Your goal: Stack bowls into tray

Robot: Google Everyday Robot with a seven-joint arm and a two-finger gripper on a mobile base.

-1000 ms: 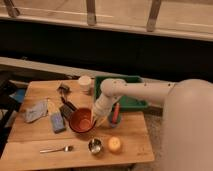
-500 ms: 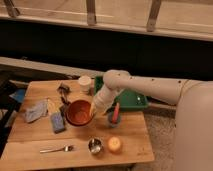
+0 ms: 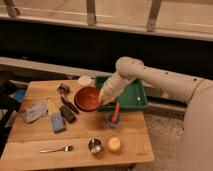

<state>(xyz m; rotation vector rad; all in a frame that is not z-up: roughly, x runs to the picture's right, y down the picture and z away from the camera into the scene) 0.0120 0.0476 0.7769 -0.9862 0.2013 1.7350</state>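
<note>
Orange-red bowl (image 3: 87, 98): glossy, round, tilted with its open side toward the camera, over the wooden table just left of the tray, at the gripper (image 3: 101, 101) (arm end covers its right rim). Green rectangular tray (image 3: 135, 97): low raised sides, flat at table's back right. Purple bowl not visible.

Indoor test space, wooden table (image 3: 30, 145) beside a dark wall, metal railing (image 3: 90, 12), tool (image 3: 101, 100) over the tabletop
</note>
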